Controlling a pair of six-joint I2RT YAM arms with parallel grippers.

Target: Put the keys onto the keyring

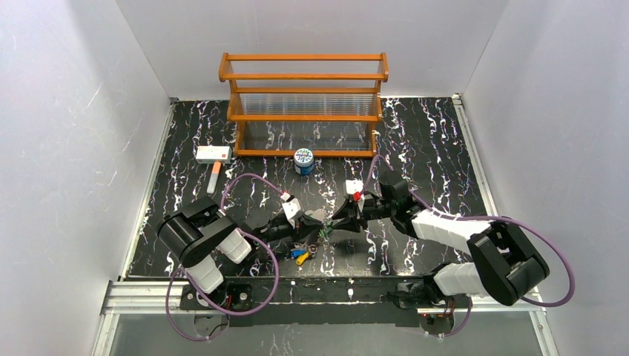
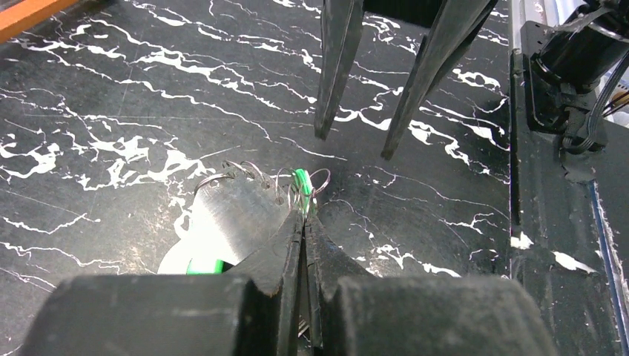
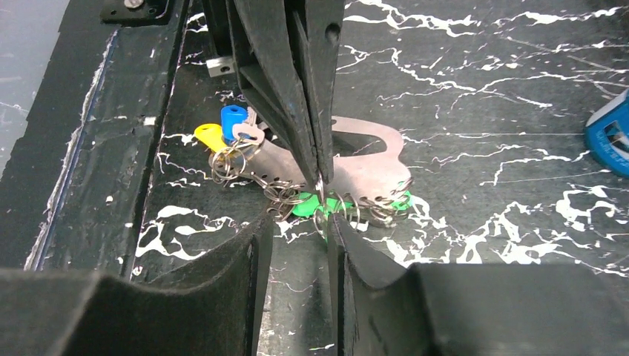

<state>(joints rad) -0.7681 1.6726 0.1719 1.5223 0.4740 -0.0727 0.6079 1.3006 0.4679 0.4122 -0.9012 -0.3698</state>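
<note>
The keyring (image 3: 363, 167) is a flat silvery plate (image 2: 230, 219) lying on the black marbled table, with small wire rings along its near edge. Green keys (image 3: 308, 204) lie partly under that edge. A blue key (image 3: 233, 117) and a yellow key (image 3: 210, 136) lie at its left end on a wire ring, near the front edge (image 1: 299, 256). My left gripper (image 2: 304, 211) is shut on a wire ring with a green key head (image 2: 300, 182) at the keyring's edge; its fingers (image 3: 300, 96) come in from the side. My right gripper (image 3: 297, 222) stands open just to the right of that spot, nothing between its fingers (image 2: 330, 89).
A wooden rack (image 1: 304, 104) stands at the back. A round blue-and-white can (image 1: 303, 160) sits in front of it, also at the right wrist view's edge (image 3: 612, 133). A white box with a red mark (image 1: 213, 153) lies at the left. The table's front rail (image 2: 549, 222) is close by.
</note>
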